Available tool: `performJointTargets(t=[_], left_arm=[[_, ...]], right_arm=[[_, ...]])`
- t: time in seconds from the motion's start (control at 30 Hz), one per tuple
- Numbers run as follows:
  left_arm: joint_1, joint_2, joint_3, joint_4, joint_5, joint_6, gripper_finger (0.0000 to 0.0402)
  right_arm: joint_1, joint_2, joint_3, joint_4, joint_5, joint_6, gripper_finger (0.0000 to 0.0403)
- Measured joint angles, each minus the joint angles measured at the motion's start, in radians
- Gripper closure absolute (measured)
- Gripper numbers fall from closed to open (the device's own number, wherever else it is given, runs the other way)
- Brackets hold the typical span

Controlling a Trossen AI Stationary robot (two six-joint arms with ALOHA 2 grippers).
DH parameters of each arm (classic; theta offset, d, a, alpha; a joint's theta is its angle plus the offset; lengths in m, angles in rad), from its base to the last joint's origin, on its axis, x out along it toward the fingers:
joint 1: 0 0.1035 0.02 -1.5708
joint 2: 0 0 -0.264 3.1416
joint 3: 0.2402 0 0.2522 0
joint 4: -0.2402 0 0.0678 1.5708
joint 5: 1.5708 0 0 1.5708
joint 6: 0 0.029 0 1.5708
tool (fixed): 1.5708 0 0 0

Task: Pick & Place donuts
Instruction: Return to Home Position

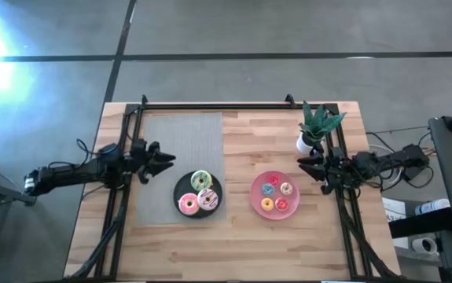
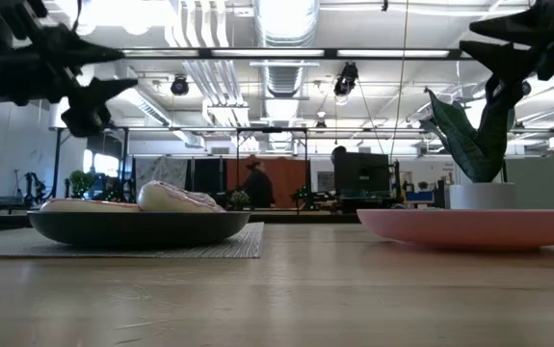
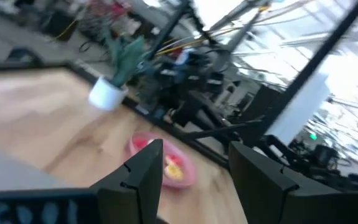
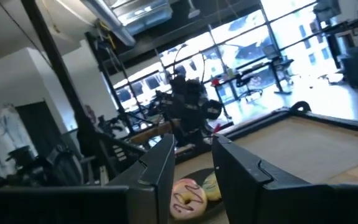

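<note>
**High view: both arms hover clear, donuts on two plates**

At the left, the left gripper hovers over the grey mat, its tips pointing toward the table's middle. Its own wrist view shows the two fingers spread apart with nothing between them.

Just right of it the black plate lies on the mat's right part and holds the three large rings. The green donut sits at the plate's upper side in this view. The pink donut and the white streaked donut lie side by side below it, packed close together.

Farther right, on the bare wooden table, the pink plate carries five tiny donuts — red, blue, pale and orange-yellow among them.

Beyond that plate's upper right edge the right gripper hangs just below the potted plant. Its fingers are parted and it holds nothing.
</note>
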Motion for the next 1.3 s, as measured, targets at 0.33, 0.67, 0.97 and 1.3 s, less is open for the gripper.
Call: performJointTargets(t=[0.33, 0.67, 0.97, 1.3], left_arm=[[0.007, 0.008, 0.0, -0.038, 0.0, -0.108, 0.0245], [-0.058, -0.068, -0.003, -0.058, -0.003, -0.11, 0.0245], [-0.146, -0.19, -0.003, -0.084, -0.005, -0.11, 0.0245], [-0.151, -0.191, -0.004, -0.105, -0.008, -0.109, 0.0245]], right_arm=[[-0.005, 0.015, 0.0, 0.0, -0.005, -0.011, 0.0305], [-0.005, 0.016, 0.0, 0.0, -0.005, -0.011, 0.0305], [-0.005, 0.013, 0.0, 0.0, -0.007, -0.011, 0.0305], [-0.005, 0.021, 0.001, 0.001, -0.007, -0.011, 0.0305]])
